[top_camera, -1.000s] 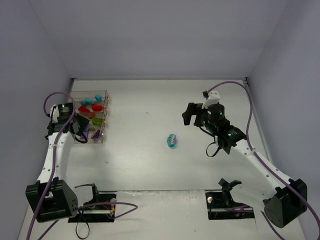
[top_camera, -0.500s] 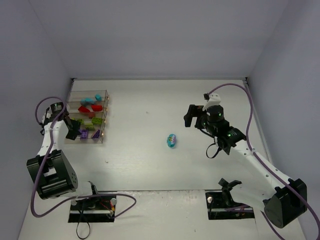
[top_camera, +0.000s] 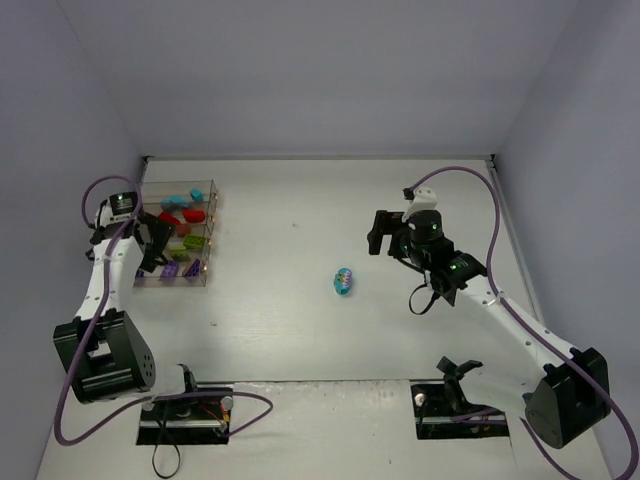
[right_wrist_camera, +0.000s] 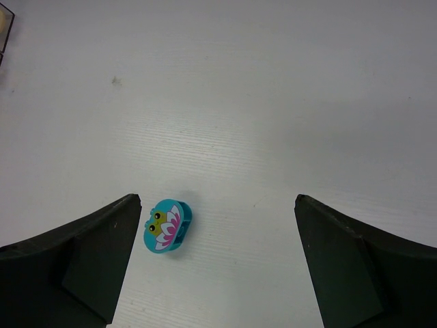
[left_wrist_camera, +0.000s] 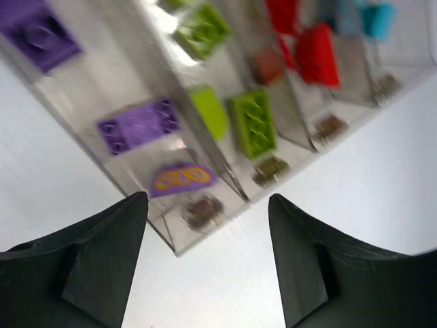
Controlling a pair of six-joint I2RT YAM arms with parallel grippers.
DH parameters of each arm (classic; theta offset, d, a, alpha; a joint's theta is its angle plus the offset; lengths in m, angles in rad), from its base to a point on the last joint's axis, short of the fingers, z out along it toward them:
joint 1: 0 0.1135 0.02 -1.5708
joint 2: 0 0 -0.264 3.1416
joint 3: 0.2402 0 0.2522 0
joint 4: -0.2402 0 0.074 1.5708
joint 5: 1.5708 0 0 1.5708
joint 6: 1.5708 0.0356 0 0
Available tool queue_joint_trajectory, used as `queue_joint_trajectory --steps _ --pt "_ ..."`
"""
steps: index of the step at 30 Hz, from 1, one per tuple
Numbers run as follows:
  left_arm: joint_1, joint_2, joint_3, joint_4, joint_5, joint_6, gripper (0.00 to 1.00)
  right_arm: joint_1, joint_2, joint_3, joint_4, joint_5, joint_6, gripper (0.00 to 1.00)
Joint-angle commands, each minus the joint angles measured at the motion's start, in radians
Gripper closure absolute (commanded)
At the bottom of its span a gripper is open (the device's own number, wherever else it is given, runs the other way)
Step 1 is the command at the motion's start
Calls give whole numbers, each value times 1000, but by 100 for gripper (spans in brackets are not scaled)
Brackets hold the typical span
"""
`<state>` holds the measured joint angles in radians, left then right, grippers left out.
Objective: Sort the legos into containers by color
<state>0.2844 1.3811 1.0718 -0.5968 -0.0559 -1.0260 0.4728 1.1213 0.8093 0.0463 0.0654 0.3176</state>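
The left gripper (left_wrist_camera: 205, 205) hangs with its jaws parted and nothing between them over the purple end of the containers (left_wrist_camera: 75, 82), which sit at the table's (right_wrist_camera: 273, 82) 9 o'clock with sorted legos (left_wrist_camera: 136, 126) inside. The right gripper (right_wrist_camera: 217, 201) is spread wide and empty, and the one loose cyan lego (right_wrist_camera: 167, 225) lies at about 8 o'clock from it, near the table's centre. The step in hand looks like work at the containers: the left gripper is opening over them, while the right arm stays open and nearly still.
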Motion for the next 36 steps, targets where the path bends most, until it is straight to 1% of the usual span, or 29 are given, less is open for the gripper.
queue_joint_trajectory --steps 1,2,3,4,6,7,8,9,10,12,13,17,21,23,26,28,34,36 --pt "-220 -53 121 76 126 221 35 4 8 25 67 40 -12 8" --pt "-221 -53 122 90 126 222 35 4 8 27 67 40 -12 8" --pt "-266 -34 137 103 151 257 32 6 11 28 67 40 -14 8" --pt "-360 -22 139 129 236 277 31 6 12 30 67 40 -12 8" --pt "-434 24 145 190 319 293 30 4 14 34 66 36 -14 8" --pt "-511 41 143 245 388 299 29 6 12 36 64 33 -14 8" --pt "-552 56 149 252 399 310 29 4 11 37 64 34 -14 8" --pt "-592 93 172 253 399 314 29 6 9 39 63 37 -15 8" --pt "-673 113 183 262 396 317 29 6 6 39 60 40 -15 8" --pt "-747 174 215 255 375 311 28 6 2 41 53 65 -12 8" --pt "-813 196 247 253 363 301 28 6 -2 41 46 76 -11 8" --pt "-933 336 345 220 286 250 28 6 -14 39 17 168 15 8" --pt "-1014 441 444 183 234 241 28 0 -29 33 -20 253 46 7" --pt "-1053 499 514 111 191 260 27 -10 -38 22 -37 270 61 7" --pt "-1080 559 563 31 130 262 27 -20 -67 5 -42 290 77 6" --pt "-1087 581 570 -3 108 254 27 -28 -80 -7 -71 294 78 6" --pt "-1114 625 573 -61 79 239 28 -63 -101 -28 -79 281 97 5" --pt "-1126 633 570 -61 80 238 30 -71 -95 -32 -77 272 103 5"
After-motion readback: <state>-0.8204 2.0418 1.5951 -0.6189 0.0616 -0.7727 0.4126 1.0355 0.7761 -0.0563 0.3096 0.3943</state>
